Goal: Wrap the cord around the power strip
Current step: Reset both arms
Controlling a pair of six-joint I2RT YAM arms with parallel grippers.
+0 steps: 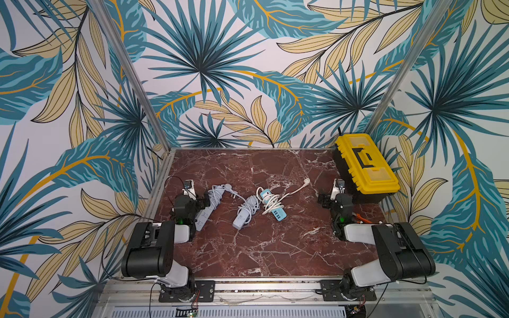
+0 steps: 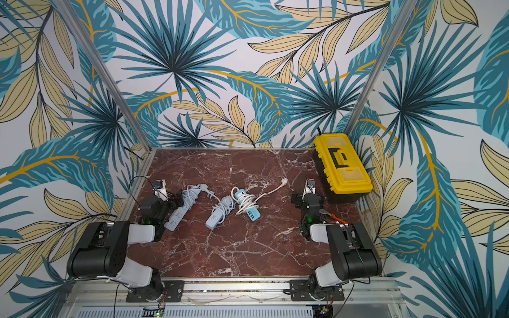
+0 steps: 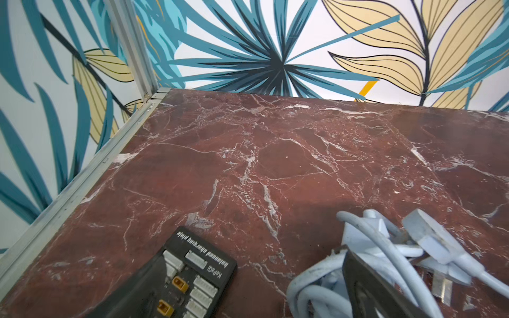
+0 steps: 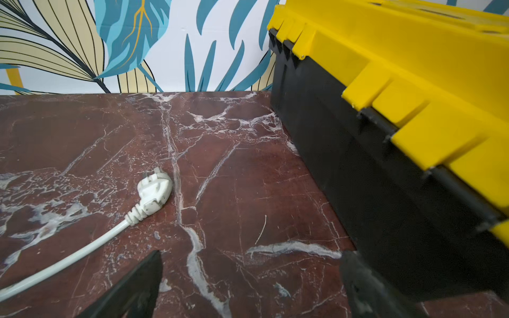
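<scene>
Left gripper (image 1: pixel 204 200), right gripper (image 4: pixel 248 286) spread, empty. Teal power strip (image 1: pixel 278 216): its cord (image 1: pixel 292 192) looks limp and trails toward two o'clock; pinch near the plug (image 1: pixel 306 181).

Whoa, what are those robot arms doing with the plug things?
The robot's job is winding cords around power strips. Right now the left pincer and the right pincer are open and hold nothing. The grey strip, the middle strip and the teal strip lie on the red table, cords looped around them. The teal strip's plug trails loose toward the yellow toolbox, so that one looks unfinished.
</scene>
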